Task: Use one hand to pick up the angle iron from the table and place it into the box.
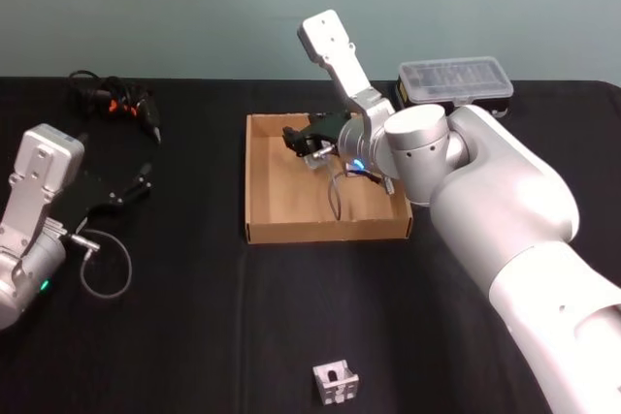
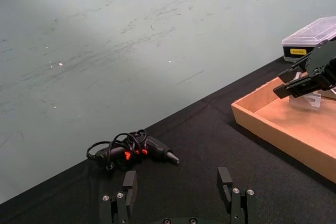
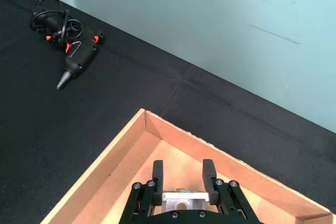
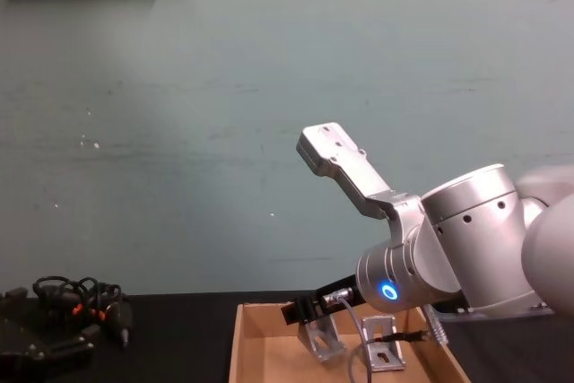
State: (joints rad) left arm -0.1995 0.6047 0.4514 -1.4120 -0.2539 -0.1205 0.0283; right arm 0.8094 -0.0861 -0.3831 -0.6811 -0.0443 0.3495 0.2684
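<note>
My arms are bulky silver-grey shells; a blue ring light glows behind my black, screw-studded fingers.

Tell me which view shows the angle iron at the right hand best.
The right wrist view: the angle iron sits close up, between the right hand's opening fingers in the box. The chest view shows it side-on, low in the box; the head and left wrist views show only a small pale piece.

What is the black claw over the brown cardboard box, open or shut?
Partly open: the right gripper is releasing a silver metal angle iron between its fingers.
</note>
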